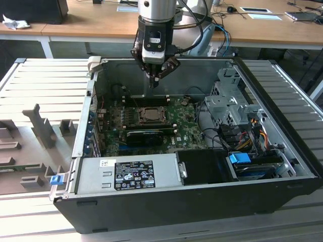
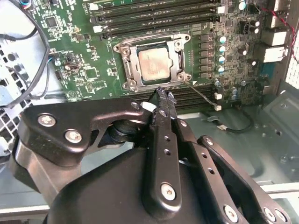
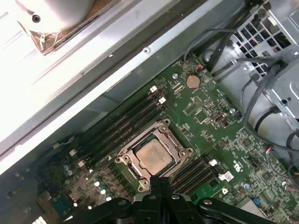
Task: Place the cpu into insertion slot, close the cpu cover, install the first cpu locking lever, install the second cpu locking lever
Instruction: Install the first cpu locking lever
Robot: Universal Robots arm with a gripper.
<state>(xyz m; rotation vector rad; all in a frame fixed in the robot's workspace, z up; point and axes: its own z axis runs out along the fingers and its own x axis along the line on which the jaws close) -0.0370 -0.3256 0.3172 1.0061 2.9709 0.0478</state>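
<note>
The pale silver-beige cpu (image 2: 156,65) (image 3: 152,156) lies flat in the insertion slot (image 1: 150,115) on the green board. Around the chip the silver cpu cover (image 2: 179,56) (image 3: 172,140) lies down as a frame. A thin wire lever (image 2: 202,95) sticks out at an angle from one corner of the socket. My gripper (image 1: 154,80) (image 2: 162,95) (image 3: 157,181) hangs above the board, just beyond the socket's far side in the exterior view. Its black fingers are shut together and hold nothing.
Long black memory slots (image 2: 154,11) flank the socket. A black graphics card (image 1: 146,135) lies nearer than it, then the grey power supply (image 1: 133,174). A metal drive cage (image 1: 229,103) and cable bundles (image 1: 245,133) fill the exterior view's right. Case walls (image 1: 86,116) surround the board.
</note>
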